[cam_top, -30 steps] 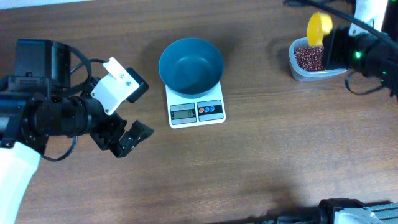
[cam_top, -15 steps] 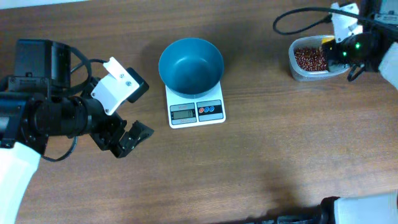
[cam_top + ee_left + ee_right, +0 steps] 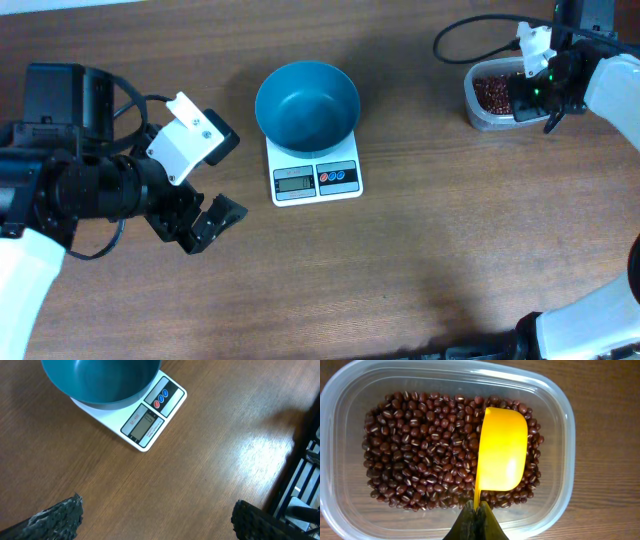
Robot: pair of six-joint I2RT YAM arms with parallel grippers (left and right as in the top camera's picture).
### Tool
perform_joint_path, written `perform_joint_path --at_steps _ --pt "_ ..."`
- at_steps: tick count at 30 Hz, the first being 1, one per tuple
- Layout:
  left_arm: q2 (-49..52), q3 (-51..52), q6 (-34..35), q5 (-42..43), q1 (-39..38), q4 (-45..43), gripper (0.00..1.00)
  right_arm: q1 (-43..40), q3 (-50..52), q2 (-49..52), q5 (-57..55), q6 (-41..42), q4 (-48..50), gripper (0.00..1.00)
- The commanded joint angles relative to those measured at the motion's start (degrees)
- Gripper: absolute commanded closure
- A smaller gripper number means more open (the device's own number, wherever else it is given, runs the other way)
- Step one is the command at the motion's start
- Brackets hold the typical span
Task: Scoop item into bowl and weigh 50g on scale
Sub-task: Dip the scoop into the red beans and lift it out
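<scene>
Right of the scale (image 3: 315, 178), the right tool (image 3: 476, 519), closed tight on the yellow scoop (image 3: 502, 450) by its handle, holds it among the beans (image 3: 420, 460) for filling; the left tool (image 3: 200, 222) gapes wide, empty.

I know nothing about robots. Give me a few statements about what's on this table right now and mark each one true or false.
1. The teal bowl sits on the white scale. True.
2. The bowl holds a heap of beans. False: it is empty, and the beans are in the clear tub.
3. The right gripper is shut on the handle of the yellow scoop. True.
4. The scoop hangs over the bowl. False: it is down in the tub, on the beans.
5. The left gripper grips the scale. False: it is open, holds nothing and is apart from the scale.
</scene>
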State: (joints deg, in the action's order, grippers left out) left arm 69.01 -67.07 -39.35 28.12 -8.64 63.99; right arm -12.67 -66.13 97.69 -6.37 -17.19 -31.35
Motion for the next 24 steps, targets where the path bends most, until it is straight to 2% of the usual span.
perform_joint_path --at_steps 1,14,16,19,24 --pt "0.0 -0.5 0.8 1.0 -0.2 -0.1 0.01 -0.2 -0.3 1.4 1.9 5.7 -0.9 0.96" --pt "0.0 -0.5 0.8 1.0 -0.2 -0.1 0.01 -0.3 -0.3 1.4 3.4 9.4 -4.2 0.96" --pt "0.0 -0.5 0.8 1.0 -0.2 -0.1 0.01 -0.5 -0.3 1.4 3.6 14.1 -4.5 0.96" --pt "0.0 -0.5 0.8 1.0 -0.2 -0.1 0.01 -2.4 -0.3 1.4 11.4 15.0 -5.9 0.96" --pt "0.0 -0.5 0.8 1.0 -0.2 -0.1 0.01 -7.0 -0.3 1.4 12.2 17.2 -6.6 0.96"
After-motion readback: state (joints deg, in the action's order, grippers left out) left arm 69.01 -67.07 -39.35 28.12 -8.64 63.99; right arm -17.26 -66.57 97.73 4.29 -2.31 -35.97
